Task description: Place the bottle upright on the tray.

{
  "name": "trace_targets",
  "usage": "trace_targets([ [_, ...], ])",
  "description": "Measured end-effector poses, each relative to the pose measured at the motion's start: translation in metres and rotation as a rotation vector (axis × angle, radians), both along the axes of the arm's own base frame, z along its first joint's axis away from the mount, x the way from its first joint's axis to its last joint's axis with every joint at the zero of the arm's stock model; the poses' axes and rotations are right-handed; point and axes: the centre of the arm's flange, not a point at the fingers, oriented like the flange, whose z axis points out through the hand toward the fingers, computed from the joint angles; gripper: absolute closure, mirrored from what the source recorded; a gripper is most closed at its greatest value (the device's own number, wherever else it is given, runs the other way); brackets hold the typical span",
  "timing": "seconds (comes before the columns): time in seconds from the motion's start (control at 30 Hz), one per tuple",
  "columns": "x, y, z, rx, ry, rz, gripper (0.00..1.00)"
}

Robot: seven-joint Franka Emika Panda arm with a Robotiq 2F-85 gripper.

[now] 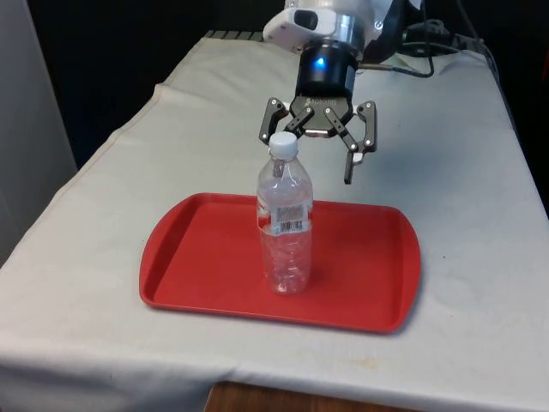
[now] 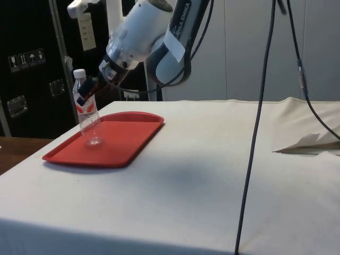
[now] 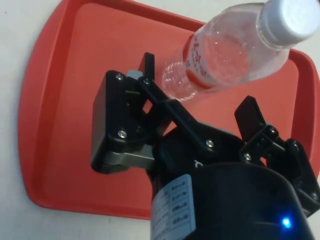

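One clear, ribbed plastic bottle [image 1: 285,225] stands upright on the smooth red tray [image 1: 197,257], gripper [image 1: 316,159] spread wide behind it.

Stood upright on the tray [image 1: 184,257], the water bottle [image 1: 285,225], just ahead of the gripper [image 1: 319,153] and its upper part level with the spread fingertips, clear of both. Sat beneath and forward of the gripper on the tablecloth [image 1: 480,283], the tray, long side crosswise to the fingers.
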Motion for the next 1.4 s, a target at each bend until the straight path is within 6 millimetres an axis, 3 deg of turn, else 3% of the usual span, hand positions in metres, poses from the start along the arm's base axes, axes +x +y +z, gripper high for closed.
trace_targets([
  [0.9,-0.004,-0.007,0.09,-0.003,-0.038,-0.027,0.0],
  [1.4,-0.005,-0.009,0.126,-0.002,-0.045,-0.045,0.0],
])
